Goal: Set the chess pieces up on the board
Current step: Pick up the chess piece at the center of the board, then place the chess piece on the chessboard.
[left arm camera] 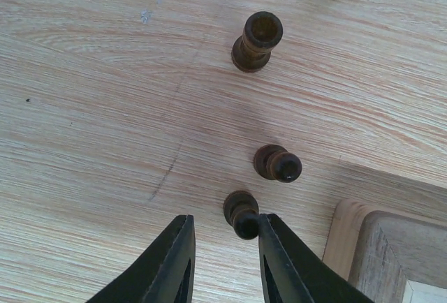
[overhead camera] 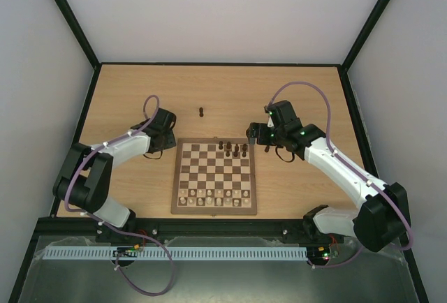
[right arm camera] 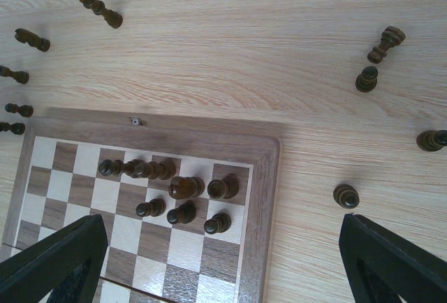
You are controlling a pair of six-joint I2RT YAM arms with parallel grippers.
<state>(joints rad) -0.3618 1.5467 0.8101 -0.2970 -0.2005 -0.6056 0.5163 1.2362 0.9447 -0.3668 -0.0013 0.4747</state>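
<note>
The dark chess pieces (right arm camera: 185, 187) are split into groups. About eight are bunched on the far rows of the board (overhead camera: 213, 174), toward its right side, some upright and some seemingly tipped. The rest are scattered over the table (overhead camera: 307, 93) off both far corners of the board. A lone dark piece (overhead camera: 201, 112) stands well beyond the far edge. The pale chessmen (overhead camera: 213, 199) fill the two near rows.

At the far left corner, a dark pawn (left arm camera: 242, 213) sits on the table near the board's frame. Its head touches the inner face of one finger (left arm camera: 286, 268) of the left gripper (left arm camera: 227, 223). The jaws are partly apart, with a clear gap between the pawn and the other finger, so nothing is clamped. A second pawn (left arm camera: 277, 163) is just beyond it, and a rook-like piece (left arm camera: 257, 40) farther out.

The right gripper (right arm camera: 222, 247) hangs over the far right corner of the board, jaws spread wide and holding nothing. A stray pawn (right arm camera: 346, 195) stands on the table just beside the frame there, with three more dark pieces farther out
</note>
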